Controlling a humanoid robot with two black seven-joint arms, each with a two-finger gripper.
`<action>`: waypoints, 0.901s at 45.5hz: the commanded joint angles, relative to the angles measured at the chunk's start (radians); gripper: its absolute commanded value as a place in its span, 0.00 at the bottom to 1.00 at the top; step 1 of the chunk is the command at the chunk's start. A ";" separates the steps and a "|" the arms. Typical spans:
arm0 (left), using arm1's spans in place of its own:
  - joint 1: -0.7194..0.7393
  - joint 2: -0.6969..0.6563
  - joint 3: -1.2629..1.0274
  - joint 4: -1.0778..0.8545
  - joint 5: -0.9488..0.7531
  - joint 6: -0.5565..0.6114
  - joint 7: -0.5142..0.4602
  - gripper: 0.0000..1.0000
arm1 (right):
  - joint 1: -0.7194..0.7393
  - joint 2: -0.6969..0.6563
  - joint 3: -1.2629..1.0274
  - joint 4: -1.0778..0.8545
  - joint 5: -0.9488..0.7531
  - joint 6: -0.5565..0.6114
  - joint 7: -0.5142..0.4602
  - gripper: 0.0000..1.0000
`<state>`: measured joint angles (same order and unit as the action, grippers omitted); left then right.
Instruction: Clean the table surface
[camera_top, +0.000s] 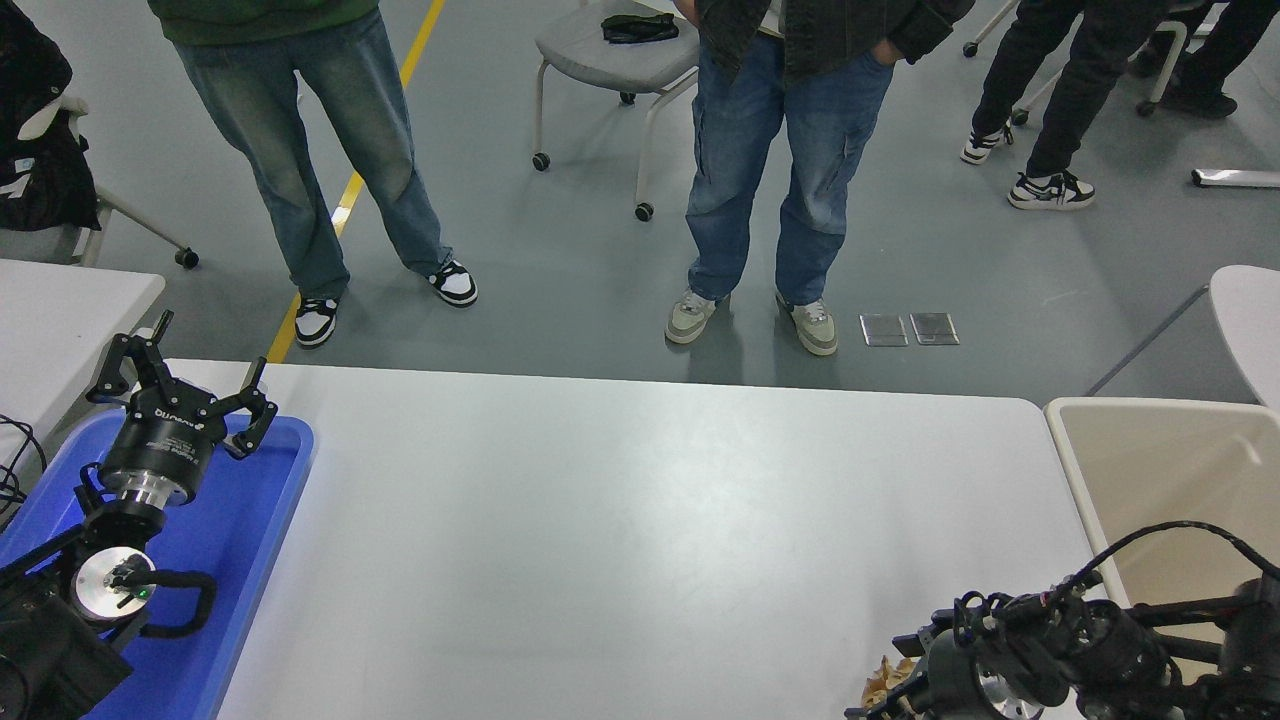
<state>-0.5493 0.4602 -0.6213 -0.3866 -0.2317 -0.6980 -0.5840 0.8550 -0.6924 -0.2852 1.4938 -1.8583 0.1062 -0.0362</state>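
Blue tray (255, 520) at lower left, lying on the table surface (620, 530) along its left edge. Nothing loose seen in the tray — the left arm is parked over it, and the left gripper (180, 385) sits above the tray's far end with its fingers spread wide, holding nothing.

Beige bin (1160, 460) at right, just beside the table's right edge. The part of its inside that shows looks bare; the lower portion is hidden behind the right arm and its cable.

The table surface fills the middle and lower frame, white and slightly glossy, far edge running across just below centre, rounded corner at upper right next to the bin. Wide open stretch from the tray across to the bin.

Right gripper (900, 695) comes in low at the bottom right corner, near the table's near edge and partly cut by the frame. A small crumpled tan scrap (885, 675) sits right at its tip — cannot tell whether the fingers are closed on it or merely against it.

Beyond the far edge: grey floor, two people in jeans (300, 140) (780, 150) standing close to the table, a wheeled chair (610, 55) between them. A smaller white table (60, 310) at the left edge.
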 joint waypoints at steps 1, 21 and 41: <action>0.000 0.000 0.000 0.000 0.000 0.000 0.001 1.00 | -0.031 -0.036 0.000 0.000 -0.056 -0.036 0.009 0.98; 0.000 0.000 0.000 0.000 0.000 0.000 0.000 1.00 | -0.074 -0.079 -0.008 0.011 -0.098 -0.077 0.047 0.98; 0.000 0.000 0.000 0.000 0.000 0.000 0.000 1.00 | -0.093 -0.052 0.050 -0.003 -0.091 -0.108 0.047 0.98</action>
<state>-0.5492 0.4602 -0.6213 -0.3866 -0.2316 -0.6980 -0.5843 0.7700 -0.7557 -0.2650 1.4975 -1.9506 0.0090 0.0088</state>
